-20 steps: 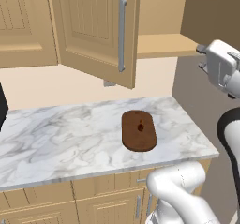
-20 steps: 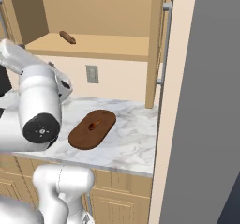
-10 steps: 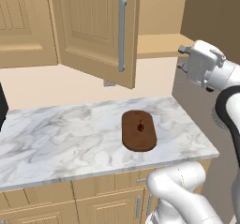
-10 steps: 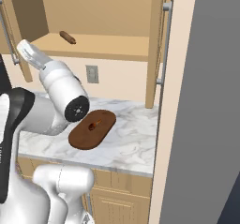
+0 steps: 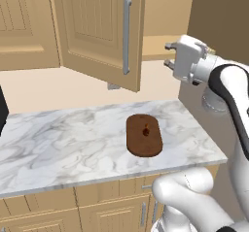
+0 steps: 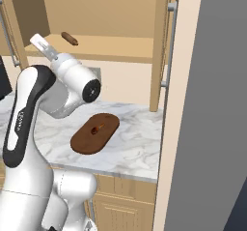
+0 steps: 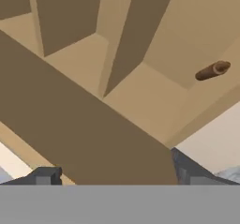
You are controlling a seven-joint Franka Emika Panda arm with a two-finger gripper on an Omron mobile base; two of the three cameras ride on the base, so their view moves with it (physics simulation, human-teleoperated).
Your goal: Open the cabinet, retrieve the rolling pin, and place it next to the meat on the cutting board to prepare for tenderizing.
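The cabinet hangs open, its left door swung out over the counter and its right door standing edge-on. On its shelf lies the rolling pin, small and brown, also seen far off in the hand view as the rolling pin. My gripper is open and empty, held at shelf height in front of the opening with its fingers pointing left. In the right base view the gripper sits left of the pin and apart from it. Below, the cutting board lies on the counter with the meat on it.
The marble counter stretches left of the board, with low cabinets beneath. A wall outlet sits under the open door. A tall grey panel bounds the right side. A dark object stands at the far left.
The arm has swung round and the hand has moved left and up towards the cabinet opening, now level with the shelf. The gripper has stayed open. Board, meat and pin have not moved.
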